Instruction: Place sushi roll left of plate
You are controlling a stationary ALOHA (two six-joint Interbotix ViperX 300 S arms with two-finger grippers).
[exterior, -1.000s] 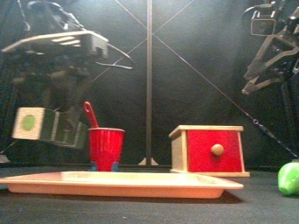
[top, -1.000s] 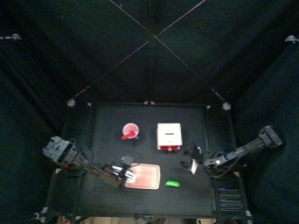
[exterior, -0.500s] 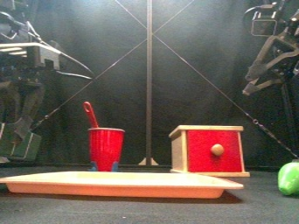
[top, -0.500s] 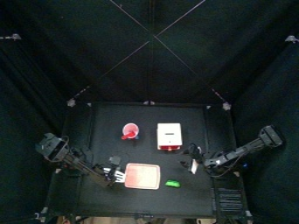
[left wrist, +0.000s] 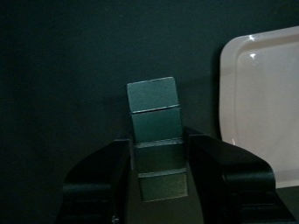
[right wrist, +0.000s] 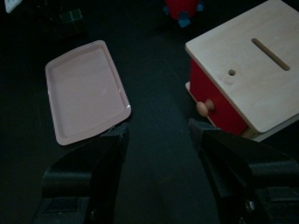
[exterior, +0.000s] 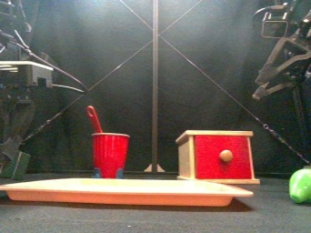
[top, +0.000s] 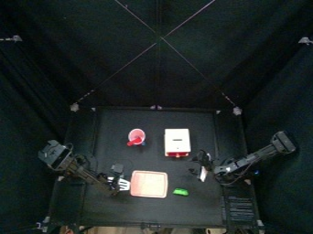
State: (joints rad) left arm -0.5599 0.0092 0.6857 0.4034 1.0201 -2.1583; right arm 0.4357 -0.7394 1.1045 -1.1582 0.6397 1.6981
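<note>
The plate (top: 149,184) is a flat salmon-pink tray at the table's front middle; it also shows in the front view (exterior: 122,191) and in both wrist views (left wrist: 263,96) (right wrist: 87,87). My left gripper (top: 119,183) hangs just left of the plate, low near the table. Its jaws stand wide apart, gripping a small piece. The sushi roll (exterior: 15,164) shows as a small greyish block at the gripper's tip, at the far left of the front view. My right gripper (right wrist: 158,153) is open and empty, raised at the front right (top: 224,172).
A red cup (top: 135,138) with a stick in it stands behind the plate. A white box (top: 178,142) with a red front stands to the cup's right. A small green item (top: 180,192) lies by the plate's front right corner.
My left gripper has moved left, from over the plate to beside its left edge, and has come down toward the table with the small piece. The right arm has not moved.
</note>
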